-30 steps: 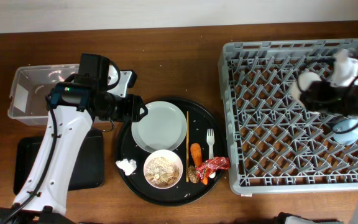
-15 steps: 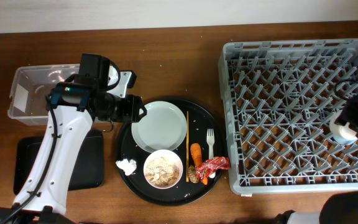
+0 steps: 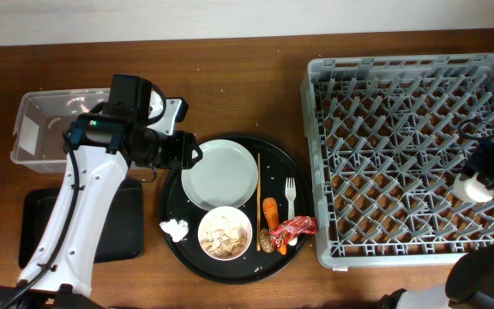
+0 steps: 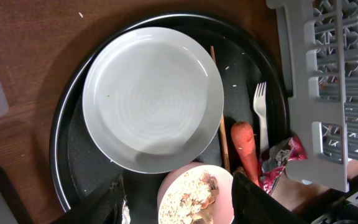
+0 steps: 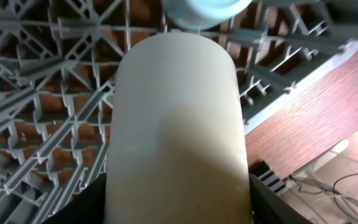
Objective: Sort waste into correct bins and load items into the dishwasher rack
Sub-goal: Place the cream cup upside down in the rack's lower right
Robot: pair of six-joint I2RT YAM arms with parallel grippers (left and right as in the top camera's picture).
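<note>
- We note the left fingers [image 4: 257, 200] spread apart, holding nothing. They hang over the round tray [image 3: 171, 199], at the left rim of the plate [image 3: 219, 174].
- The right fingers [image 5: 275, 208] grip the cream cup [image 5: 176, 124] by its sides. The cup runs lengthwise through the wrist view and fills about a third of it.
- That cup is over the rack [image 3: 384, 129], near the right wall. We cannot tell whether it touches the pegs.
- The blue cup [image 5: 210, 7] sits in the rack just beyond the cream cup's far end.
- The plate lies flat in the upper middle of the round tray.
- The bowl [image 3: 201, 232] is just below the plate, with rice scraps [image 3: 225, 235] inside.
- The chopstick [image 3: 258, 202] lies straight along the right side of the plate and bowl.
- The fork [image 3: 290, 197] is further right, parallel to the chopstick, with its tines toward the far edge.
- The carrot [image 3: 270, 211] lies between the chopstick and the fork, with the brown lump [image 3: 265, 241] just below it.
- The red wrapper [image 3: 297, 227] is at the tray's right rim, near the rack's left wall.
- The tissue [image 3: 174, 229] is at the tray's lower left, just beside the bowl.
- The tub [image 3: 37, 129] stands at the left of the counter [image 3: 230, 77], partly under the left arm.
- We log the flat black tray [image 3: 123, 225] just below the tub, with the arm crossing over it.
</note>
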